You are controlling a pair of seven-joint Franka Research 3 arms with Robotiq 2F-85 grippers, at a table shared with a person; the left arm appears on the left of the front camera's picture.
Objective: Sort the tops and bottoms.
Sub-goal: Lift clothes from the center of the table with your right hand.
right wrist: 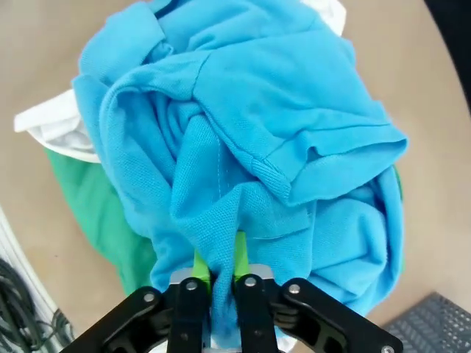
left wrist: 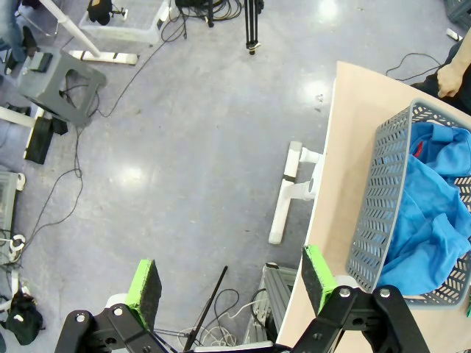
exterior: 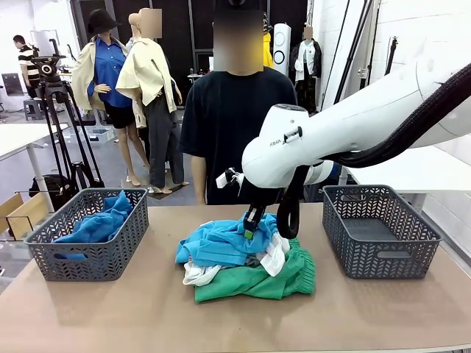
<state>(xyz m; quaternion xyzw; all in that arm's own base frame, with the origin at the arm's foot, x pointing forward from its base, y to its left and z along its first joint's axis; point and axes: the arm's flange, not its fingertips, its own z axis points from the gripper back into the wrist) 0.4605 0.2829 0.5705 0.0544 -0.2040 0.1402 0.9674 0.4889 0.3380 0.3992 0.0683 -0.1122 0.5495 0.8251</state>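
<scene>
Once the fold is pinched, lift straight and slow

Since the right tool [right wrist: 218, 276] stands nearly shut on a ridge of the blue shirt [right wrist: 280, 110], its green pads gripping only a thin fold, the lift should go straight up and gently so the cloth does not slip out. That shirt tops the heap in the middle of the table [exterior: 147, 316], draped over the white shirt [exterior: 197, 273] and the green shorts [exterior: 257, 283]. Those may drag along, so a pause once it hangs free seems wise. Off to the side, the left tool [left wrist: 230, 283] hangs wide open and empty over the floor beside the table's edge. Farther back, the left basket [exterior: 110, 254] holds a second blue shirt [exterior: 99, 224], so it is the likely place for this one. The right basket [exterior: 353, 243] looks empty. A person [exterior: 228, 125] stands at the far side.
</scene>
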